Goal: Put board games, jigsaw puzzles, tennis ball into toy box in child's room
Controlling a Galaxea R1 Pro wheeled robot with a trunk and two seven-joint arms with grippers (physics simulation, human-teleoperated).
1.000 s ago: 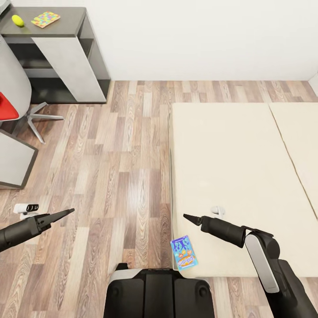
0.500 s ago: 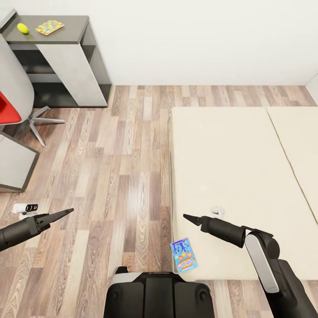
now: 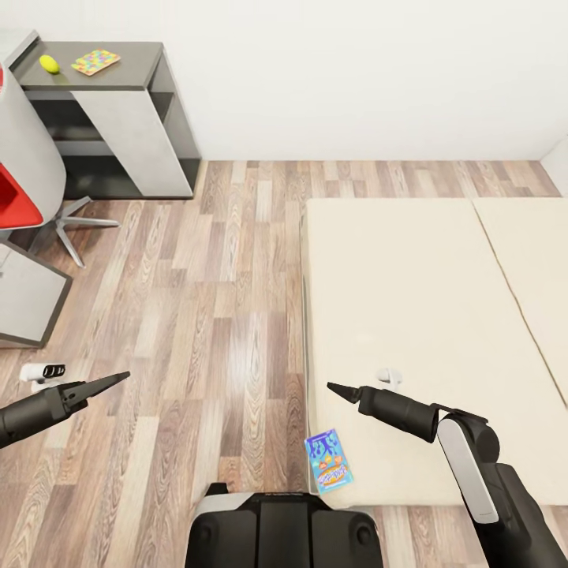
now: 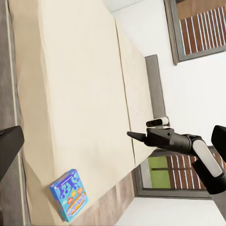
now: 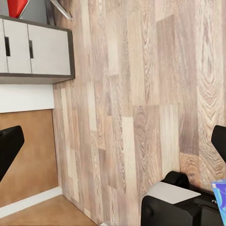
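Observation:
A blue board game box (image 3: 328, 460) lies on the near left corner of the cream bed (image 3: 410, 300), also seen as the box (image 4: 70, 194) in the left wrist view. Far left, the dark table (image 3: 134, 63) carries a yellow-green tennis ball (image 3: 50, 64) and a flat multicoloured toy (image 3: 95, 61). My right gripper (image 3: 339, 390) hovers over the bed's left edge, above the box, open and empty. Over the floor to the left, my left gripper (image 3: 114, 379) is open and empty too. A dark finger (image 5: 8, 146) stands at each side of the right wrist view.
A chair with a red seat (image 3: 16, 197) and a grey cabinet (image 3: 24, 292) stand at the left. A small white camera sits on my left arm, and a small white camera sits on my right arm. My base (image 3: 284, 528) sits below.
The whole picture has slid downward, so the camera has moved: table, bed and board game sit lower in view. Both arms hold the same pose.

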